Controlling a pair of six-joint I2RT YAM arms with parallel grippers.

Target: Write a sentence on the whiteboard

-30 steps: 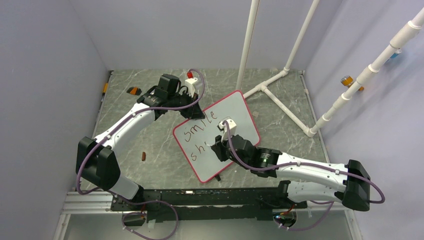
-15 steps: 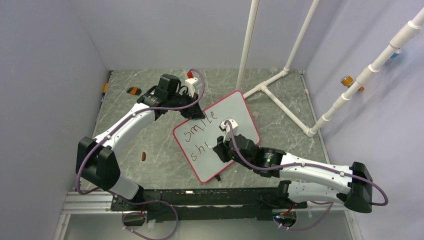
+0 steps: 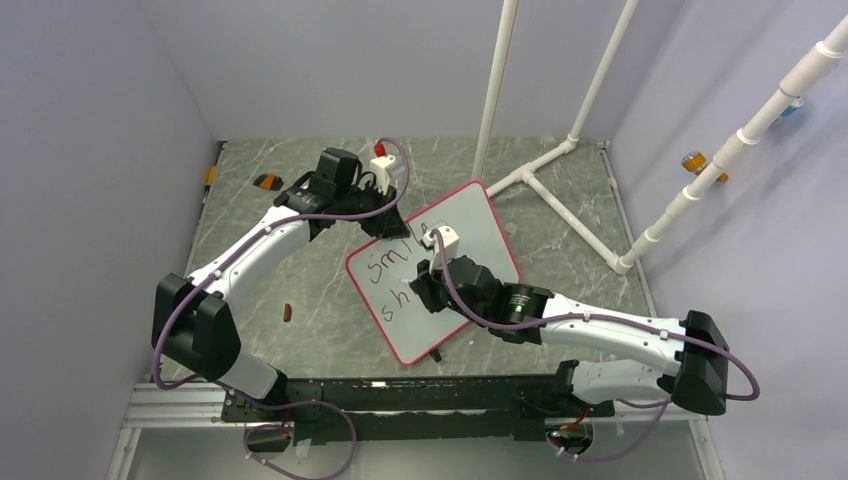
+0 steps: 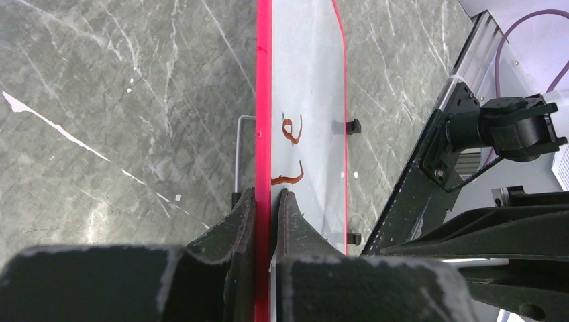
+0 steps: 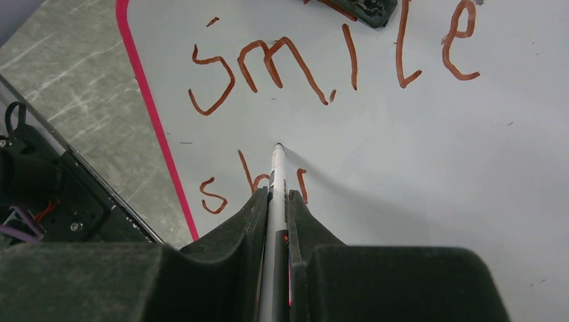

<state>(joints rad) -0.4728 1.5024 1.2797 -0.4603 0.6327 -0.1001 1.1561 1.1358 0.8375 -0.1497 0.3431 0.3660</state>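
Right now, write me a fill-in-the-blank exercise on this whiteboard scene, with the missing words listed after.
1. The left gripper is shut on the red rim of the ____.
2. The top line of the sentence reads ____.
3. The right gripper is shut on a ____, its tip just under that line.
4. The second line begins with the letters ____.

Missing words: whiteboard; smile; marker; sh.

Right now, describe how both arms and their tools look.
The left arm and right arm share white tubular links, bulky black joints and a purple cable looped along each. The left tool and right tool each end in two matte black, slightly scuffed fingers.
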